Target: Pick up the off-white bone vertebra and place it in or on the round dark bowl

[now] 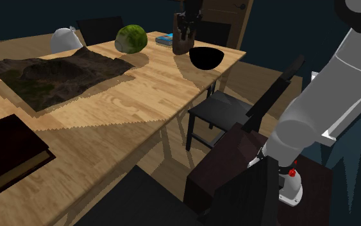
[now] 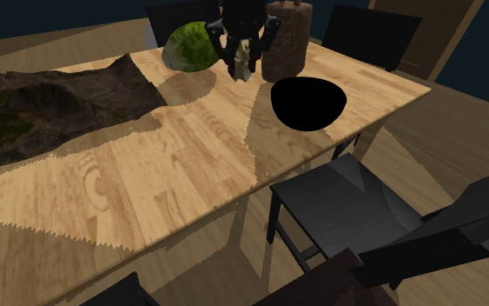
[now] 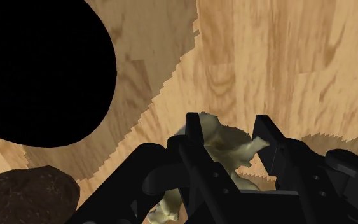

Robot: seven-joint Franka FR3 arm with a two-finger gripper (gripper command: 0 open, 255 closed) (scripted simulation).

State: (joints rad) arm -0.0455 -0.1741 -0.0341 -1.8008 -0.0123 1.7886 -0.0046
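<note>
Near one black bowl [image 2: 307, 103], one vertebra [image 3: 225, 145] clasped in end effector [image 3: 229, 129]

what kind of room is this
Probably a dining room in a house: a long wooden table, dark chairs drawn up to its sides, and a wooden door behind its far end.

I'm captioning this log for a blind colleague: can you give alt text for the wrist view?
The black gripper clasps an off-white vertebra between its fingers, over a wooden table. A round black bowl sits on the table close by, with a dark brown object next to it.
</note>
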